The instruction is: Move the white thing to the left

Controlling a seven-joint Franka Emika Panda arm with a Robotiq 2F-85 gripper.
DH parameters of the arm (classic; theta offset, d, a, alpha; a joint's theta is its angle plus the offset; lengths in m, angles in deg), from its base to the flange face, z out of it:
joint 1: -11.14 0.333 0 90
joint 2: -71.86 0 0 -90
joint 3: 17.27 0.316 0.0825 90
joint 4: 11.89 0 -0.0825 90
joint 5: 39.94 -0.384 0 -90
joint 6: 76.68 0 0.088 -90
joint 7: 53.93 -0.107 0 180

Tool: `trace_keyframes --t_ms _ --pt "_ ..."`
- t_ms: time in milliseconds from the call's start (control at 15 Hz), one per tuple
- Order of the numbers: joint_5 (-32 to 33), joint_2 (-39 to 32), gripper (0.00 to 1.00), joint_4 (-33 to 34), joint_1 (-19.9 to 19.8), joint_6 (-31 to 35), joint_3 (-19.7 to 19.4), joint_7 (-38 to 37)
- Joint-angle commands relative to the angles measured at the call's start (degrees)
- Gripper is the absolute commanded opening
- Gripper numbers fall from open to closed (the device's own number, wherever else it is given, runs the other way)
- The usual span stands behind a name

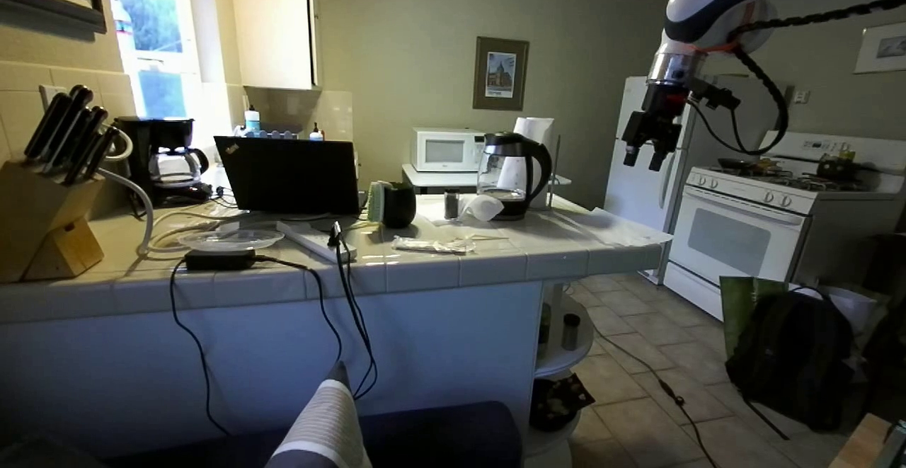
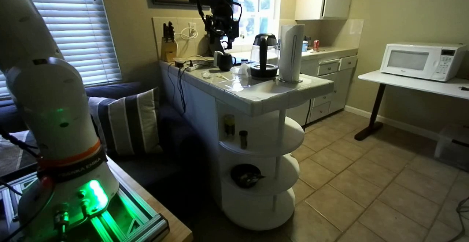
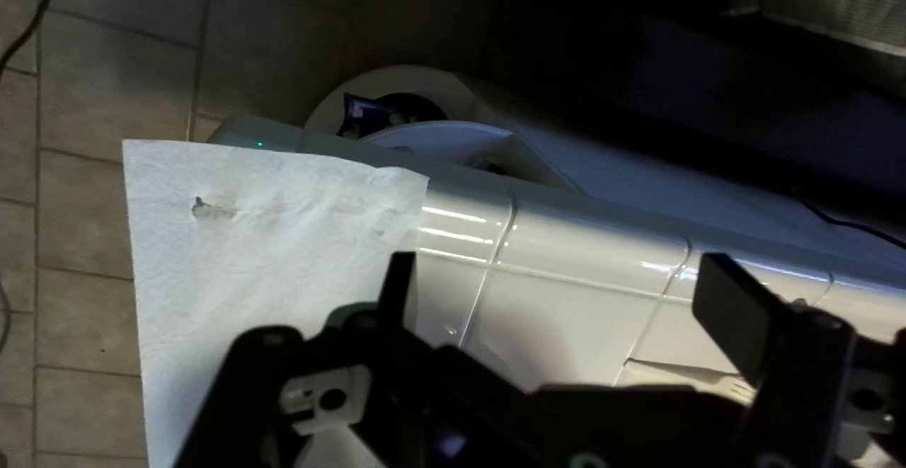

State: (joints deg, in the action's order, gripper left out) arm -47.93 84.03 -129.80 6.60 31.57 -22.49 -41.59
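Note:
The white thing (image 1: 485, 207) is a small, low, rounded object on the tiled counter, in front of the glass kettle and right of a small dark shaker in an exterior view. It also shows beside the kettle in an exterior view (image 2: 243, 70). I cannot make it out in the wrist view. My gripper (image 1: 644, 160) hangs in the air well above the counter; it also shows in an exterior view (image 2: 227, 46). In the wrist view its fingers (image 3: 559, 259) are wide apart with nothing between them, over the tiled edge and a paper towel sheet (image 3: 269, 241).
The glass kettle (image 1: 509, 178) and a paper towel roll (image 2: 291, 53) stand near the counter's end. A black mug (image 1: 400, 206), a laptop (image 1: 290, 174), a power strip (image 1: 311, 240) and cables lie further along. Wrapped cutlery (image 1: 432, 245) lies near the front edge (image 1: 453, 270).

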Motion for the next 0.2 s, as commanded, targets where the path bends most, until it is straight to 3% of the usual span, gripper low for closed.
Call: trace_keyframes --t_ms 0,133 --pt "0.10 -0.31 1.00 0.32 0.54 -0.12 -0.26 -0.10" --pt "0.09 -0.58 1.00 0.44 0.57 -0.12 -0.20 -0.11"
